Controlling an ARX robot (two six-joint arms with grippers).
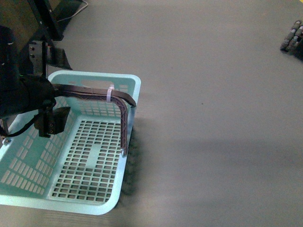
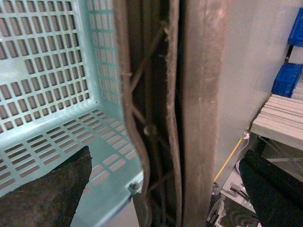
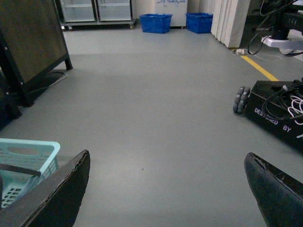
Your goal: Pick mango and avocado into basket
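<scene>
Left hand (image 2: 164, 158) spread astride the handle (image 1: 90, 93) of the basket (image 1: 102, 208), right hand (image 3: 166, 155) spread over floor (image 1: 213, 118); mango and avocado not in view

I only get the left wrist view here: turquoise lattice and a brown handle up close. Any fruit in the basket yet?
Observer: None shows in the front view; the basket floor is bare wherever the left arm does not cover it.
Operator: What is the right gripper doing?
Observer: The right gripper is open and holds nothing.
Operator: Is the mango or avocado near it?
Observer: Neither shows; ahead of it lie grey floor, a black wheeled base and distant blue crates.
</scene>
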